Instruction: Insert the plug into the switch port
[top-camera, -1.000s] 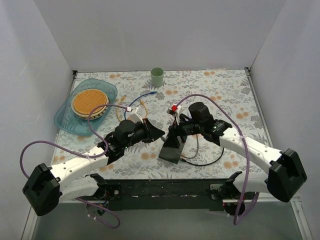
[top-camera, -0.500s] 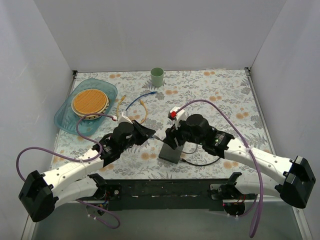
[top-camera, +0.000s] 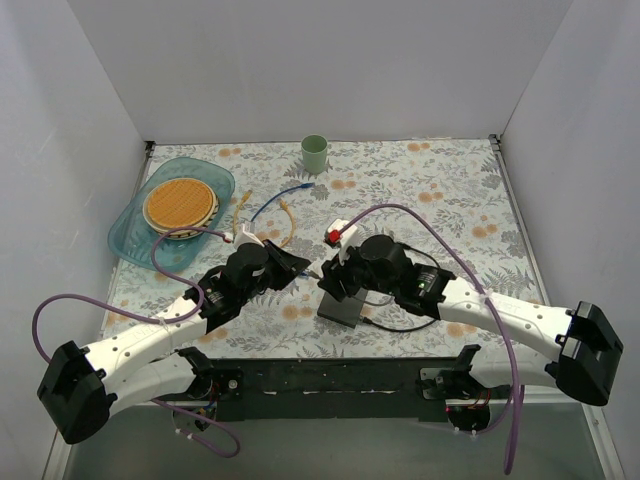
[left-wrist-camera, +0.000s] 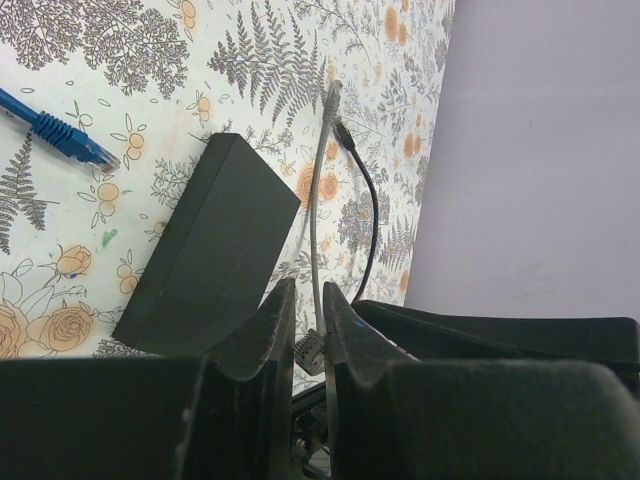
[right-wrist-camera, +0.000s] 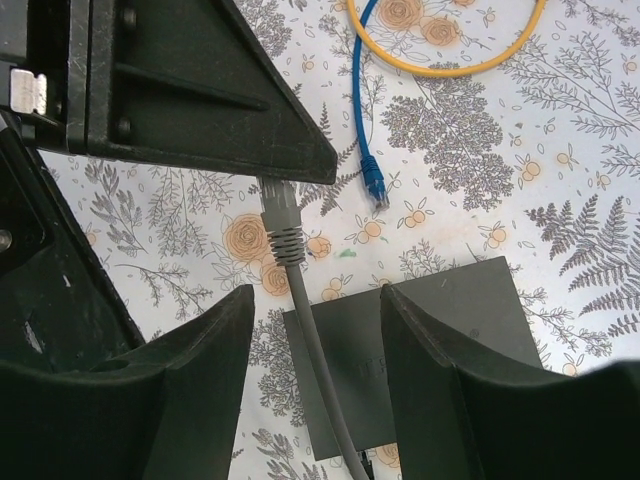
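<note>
Grey Ethernet plug (right-wrist-camera: 277, 212) is held clamped in the left gripper (left-wrist-camera: 308, 290), just off the far short edge of the switch (top-camera: 340, 305). The switch lies near the middle of the near edge. The right gripper (right-wrist-camera: 315, 300), fingers apart, is poised over that end. Within the last second the right arm was shifted slightly leftward over the switch. Insertion is judged not begun; sockets are not seen.

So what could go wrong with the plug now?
1. The left gripper holds the plug in just a thin pinch, so it might twist or slip when pushed.
2. The right gripper is open over the switch, not gripping it, so a push could slide the switch away.
</note>
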